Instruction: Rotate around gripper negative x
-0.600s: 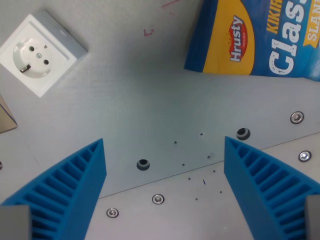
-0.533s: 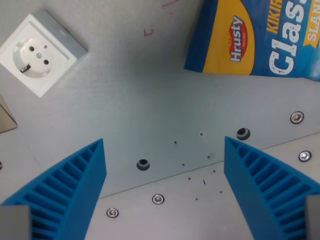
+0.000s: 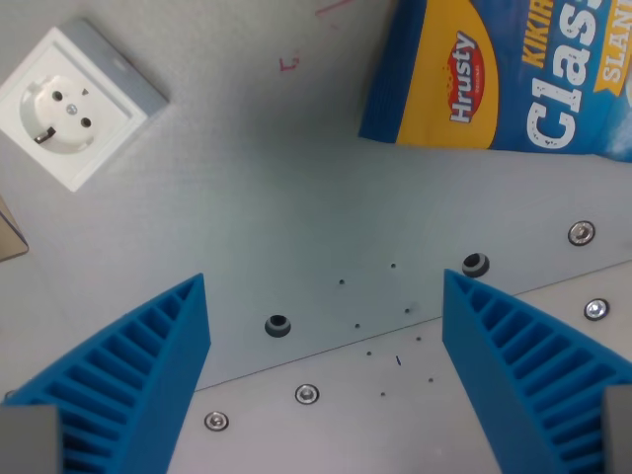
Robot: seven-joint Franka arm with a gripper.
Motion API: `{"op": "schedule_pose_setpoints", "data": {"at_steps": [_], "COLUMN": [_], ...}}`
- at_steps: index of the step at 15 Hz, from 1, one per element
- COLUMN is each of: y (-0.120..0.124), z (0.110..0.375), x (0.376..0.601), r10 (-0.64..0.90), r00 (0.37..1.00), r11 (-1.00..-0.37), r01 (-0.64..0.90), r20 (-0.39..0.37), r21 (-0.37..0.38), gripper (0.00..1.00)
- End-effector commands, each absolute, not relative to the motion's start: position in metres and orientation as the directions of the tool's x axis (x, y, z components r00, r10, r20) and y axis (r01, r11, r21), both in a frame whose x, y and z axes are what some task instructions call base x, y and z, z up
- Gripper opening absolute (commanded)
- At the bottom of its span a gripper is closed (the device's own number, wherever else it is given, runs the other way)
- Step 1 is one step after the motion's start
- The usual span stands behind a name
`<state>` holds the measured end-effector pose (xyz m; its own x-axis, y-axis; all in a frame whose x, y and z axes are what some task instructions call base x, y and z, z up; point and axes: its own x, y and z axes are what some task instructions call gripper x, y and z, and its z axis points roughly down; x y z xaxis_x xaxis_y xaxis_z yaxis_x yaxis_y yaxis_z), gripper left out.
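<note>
Everything on the grey metal table (image 3: 296, 227) sits slightly further left than before, a camera shift only. Ribbed blue fingers (image 3: 128, 380) stand wide apart, holding nothing. Farther off lie a white square wall socket (image 3: 74, 104) and a blue-and-yellow snack bag (image 3: 504, 74).

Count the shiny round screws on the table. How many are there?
4. One screw and another sit low between the blue fingers, and two, one above the other, sit at the wrist view's right. More may hide behind the fingers.
</note>
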<state>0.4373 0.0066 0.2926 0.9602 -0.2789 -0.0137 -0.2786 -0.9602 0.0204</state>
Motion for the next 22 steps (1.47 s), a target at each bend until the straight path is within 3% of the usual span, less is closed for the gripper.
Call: {"op": "schedule_pose_setpoints", "data": {"at_steps": [1, 22], "y": [0.0076, 0.0076], "z": [0.2956, 0.2956], "x": [0.4377, 0.4377], "r10": [-0.284, -0.284], "r00": [0.959, 0.959], "r11": [-0.949, -0.875], "r01": [-0.28, -0.256], "r20": [-0.008, -0.008], "r21": [0.144, 0.412], "gripper": [1.0, 1.0]}}
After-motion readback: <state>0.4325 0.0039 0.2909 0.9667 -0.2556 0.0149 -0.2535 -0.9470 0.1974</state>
